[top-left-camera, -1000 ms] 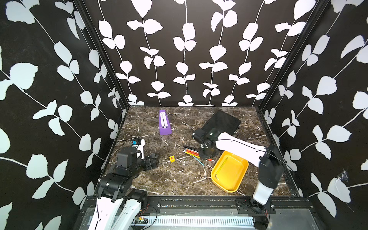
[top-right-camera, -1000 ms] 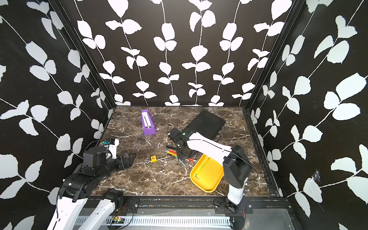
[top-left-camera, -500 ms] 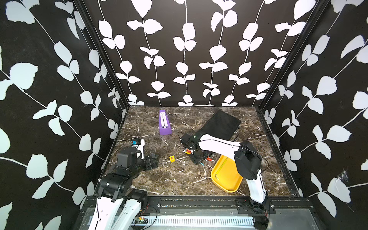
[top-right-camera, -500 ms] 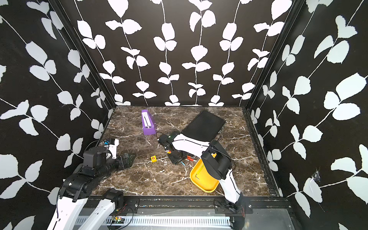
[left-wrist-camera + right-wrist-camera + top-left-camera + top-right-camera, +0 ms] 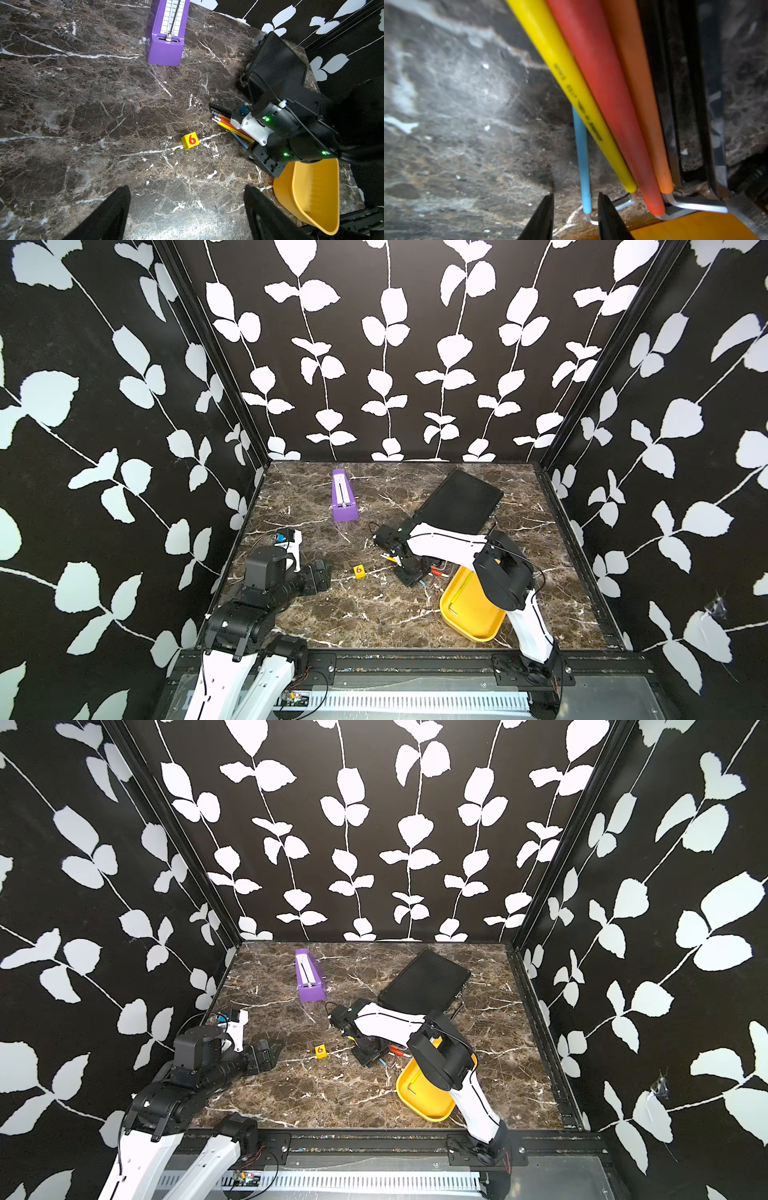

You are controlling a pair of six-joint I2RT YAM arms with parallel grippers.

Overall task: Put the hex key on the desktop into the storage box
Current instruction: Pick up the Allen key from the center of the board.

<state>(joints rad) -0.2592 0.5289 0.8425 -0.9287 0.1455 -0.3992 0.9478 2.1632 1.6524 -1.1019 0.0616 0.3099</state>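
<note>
Several hex keys (image 5: 234, 128) with yellow, red, orange and black sleeves lie bundled on the desktop (image 5: 374, 614), next to the yellow storage box (image 5: 469, 622). A thin blue hex key (image 5: 583, 166) lies beside them. My right gripper (image 5: 576, 216) is low over the desktop and open, its fingers on either side of the blue key's bent end with gaps showing. A thin yellow-green hex key (image 5: 458, 596) lies inside the storage box. At the left of the desktop my left gripper (image 5: 187, 209) is open and holds nothing.
A purple metronome (image 5: 344, 499) stands at the back. A black ribbed case (image 5: 459, 499) lies at the back right, just behind the right arm. A small yellow cube marked 6 (image 5: 359, 570) sits between the two grippers.
The right arm's elbow has swung left and folded over the storage box, and its gripper has come down at the hex keys' near ends. The left arm has not moved.
</note>
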